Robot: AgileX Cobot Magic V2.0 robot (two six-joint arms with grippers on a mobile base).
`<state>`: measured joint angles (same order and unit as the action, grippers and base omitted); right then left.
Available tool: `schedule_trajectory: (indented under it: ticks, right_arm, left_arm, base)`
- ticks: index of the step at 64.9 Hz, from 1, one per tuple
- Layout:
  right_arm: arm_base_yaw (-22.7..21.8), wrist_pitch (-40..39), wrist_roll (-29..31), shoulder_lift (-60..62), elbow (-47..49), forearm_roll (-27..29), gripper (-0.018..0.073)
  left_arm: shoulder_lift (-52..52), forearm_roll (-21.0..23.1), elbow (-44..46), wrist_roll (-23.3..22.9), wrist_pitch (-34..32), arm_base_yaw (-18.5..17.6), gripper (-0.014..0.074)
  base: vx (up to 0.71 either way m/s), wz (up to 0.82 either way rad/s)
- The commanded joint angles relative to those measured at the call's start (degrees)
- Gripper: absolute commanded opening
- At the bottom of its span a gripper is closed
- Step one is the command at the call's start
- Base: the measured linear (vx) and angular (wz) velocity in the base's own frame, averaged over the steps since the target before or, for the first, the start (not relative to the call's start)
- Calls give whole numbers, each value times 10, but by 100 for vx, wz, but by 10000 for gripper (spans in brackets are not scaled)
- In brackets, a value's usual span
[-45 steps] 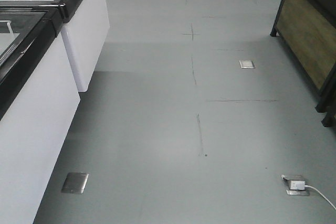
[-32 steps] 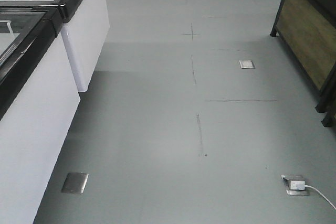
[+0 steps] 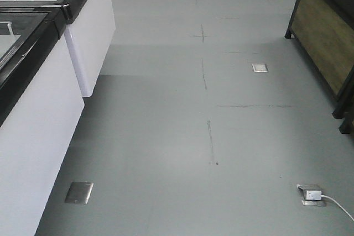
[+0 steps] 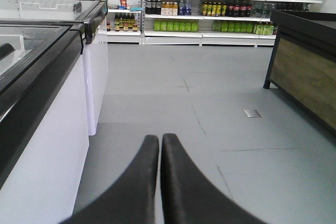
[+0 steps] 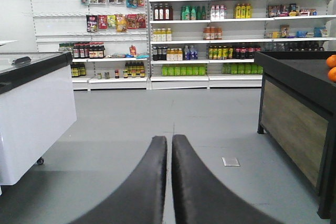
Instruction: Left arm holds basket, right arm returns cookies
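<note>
Left gripper (image 4: 159, 140): fingers together, nothing between them, above the grey floor (image 3: 166, 109), beside a white freezer (image 4: 47, 145). Right gripper (image 5: 169, 141): fingers together, empty, facing drink shelves (image 5: 210, 24). Basket, cookies: in no view.

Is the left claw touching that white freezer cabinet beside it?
Apart. The left wrist view shows bare grey floor between the shut left claw and the white freezer cabinet.

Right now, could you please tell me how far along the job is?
Nothing looks done yet: no basket or cookie box shows in any view. In hand, nothing: the left gripper and right gripper are both shut and empty, facing the stocked shelves. Left: taking the basket, then returning the cookies.
</note>
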<state>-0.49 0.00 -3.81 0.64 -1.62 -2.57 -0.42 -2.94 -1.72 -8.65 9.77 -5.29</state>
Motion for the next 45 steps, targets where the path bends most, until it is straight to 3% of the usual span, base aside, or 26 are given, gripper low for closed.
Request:
schedule_trajectory:
  ticks: [1, 45]
  right_arm:
    - [-1, -44, 3, 7, -10, -5, -11]
    - [-1, -43, 3, 7, -10, -5, -11]
  left_arm:
    - [-10, 0, 19, -1, -40, -4, -7]
    - [-10, 0, 19, -1, -47, -4, -8]
  base:
    - [0, 0]
    - [0, 0]
